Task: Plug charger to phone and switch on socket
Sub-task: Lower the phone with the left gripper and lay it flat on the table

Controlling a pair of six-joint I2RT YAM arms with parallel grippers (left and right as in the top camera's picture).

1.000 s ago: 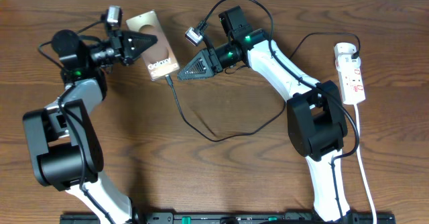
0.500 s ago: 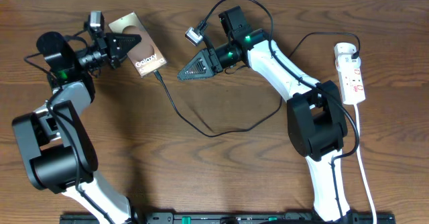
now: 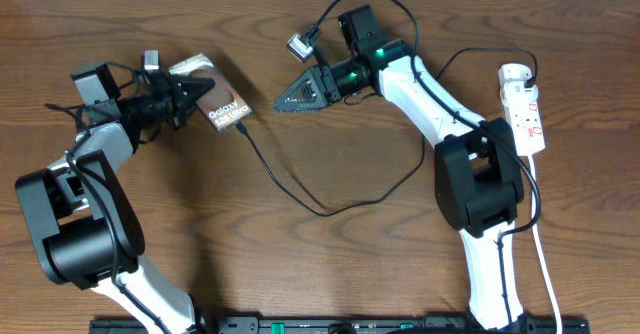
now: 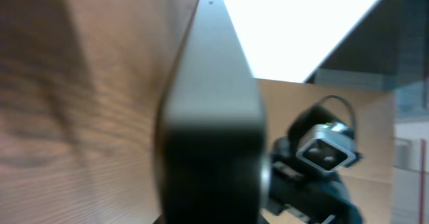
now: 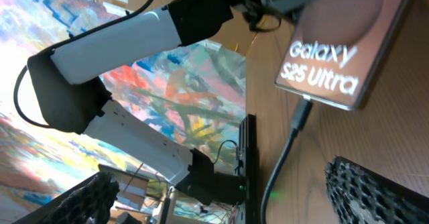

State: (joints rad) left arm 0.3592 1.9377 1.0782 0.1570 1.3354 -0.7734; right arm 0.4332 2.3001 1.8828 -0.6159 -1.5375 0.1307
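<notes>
The phone (image 3: pixel 222 107), a dark slab with white Galaxy lettering, is at the table's upper left, and my left gripper (image 3: pixel 192 96) is shut on its left end. In the left wrist view the phone (image 4: pixel 211 117) shows edge-on and fills the middle. The charger (image 3: pixel 300 196), a thin black cable, sits with its tip in the phone's lower end and loops right towards the socket (image 3: pixel 526 109). My right gripper (image 3: pixel 284 98) stands open just right of the phone, apart from it. In the right wrist view the phone (image 5: pixel 342 49) lies ahead of my right gripper (image 5: pixel 218 177), with the charger (image 5: pixel 289 147) in it.
The socket's white cord (image 3: pixel 542 244) runs down the right edge of the table. The black cable's loop (image 3: pixel 400 174) lies across the middle of the wooden table (image 3: pixel 300 274). Both arm bases stand along the front edge.
My left gripper has swung the phone left and then back down to the right, turning it, with the cable still in it. My right gripper has drifted slightly up and right, staying open.
</notes>
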